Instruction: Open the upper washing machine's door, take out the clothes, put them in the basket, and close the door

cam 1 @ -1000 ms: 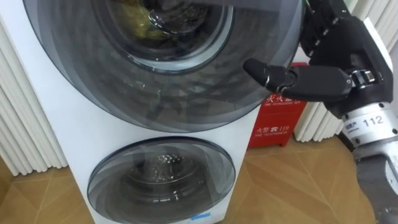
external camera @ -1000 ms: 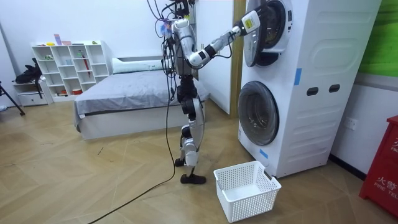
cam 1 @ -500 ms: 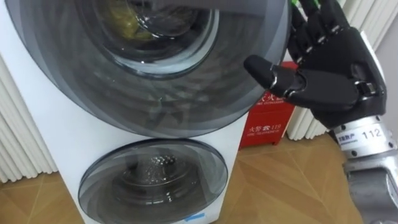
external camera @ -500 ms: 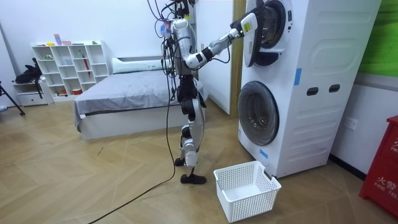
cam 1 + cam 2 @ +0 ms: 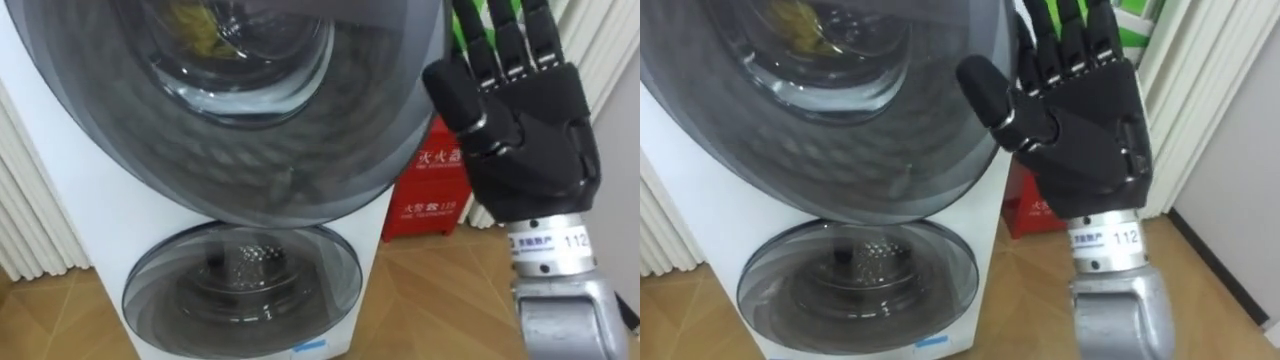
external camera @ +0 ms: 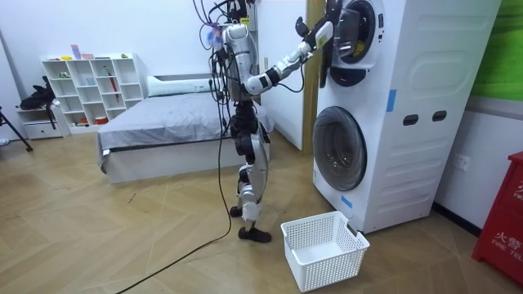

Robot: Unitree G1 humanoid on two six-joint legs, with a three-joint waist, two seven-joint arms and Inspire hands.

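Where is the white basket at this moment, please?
In the room view, the white basket sits on the floor before the lower washer door, to the room view's right of the robot's feet.

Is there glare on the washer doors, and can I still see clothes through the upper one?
Left eye view: the upper door has tinted glass with pale streaky reflections, yet yellow clothes show through. Right eye view: the lower door reflects light too, its drum visible behind. Room view: the washing machine has an evenly lit white side.
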